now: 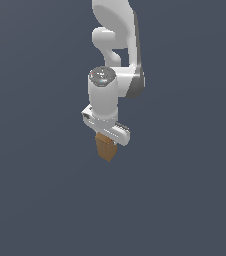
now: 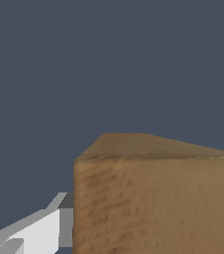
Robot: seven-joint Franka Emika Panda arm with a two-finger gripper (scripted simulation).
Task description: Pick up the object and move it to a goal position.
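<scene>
The wooden block (image 1: 105, 148) is brown-orange with faint grain and hangs just below the white gripper (image 1: 106, 141) near the middle of the exterior view. The gripper's fingers are hidden behind the block there, and the block sits up against the hand's underside. In the wrist view the block (image 2: 158, 198) fills the near part of the picture, very close to the camera. One white finger (image 2: 39, 228) presses against the block's side. The gripper is shut on the block and holds it in the air.
The white arm (image 1: 116, 50) rises above the gripper to the top of the exterior view. A plain dark grey-blue background (image 1: 195, 190) surrounds it. No other objects or goal marker show.
</scene>
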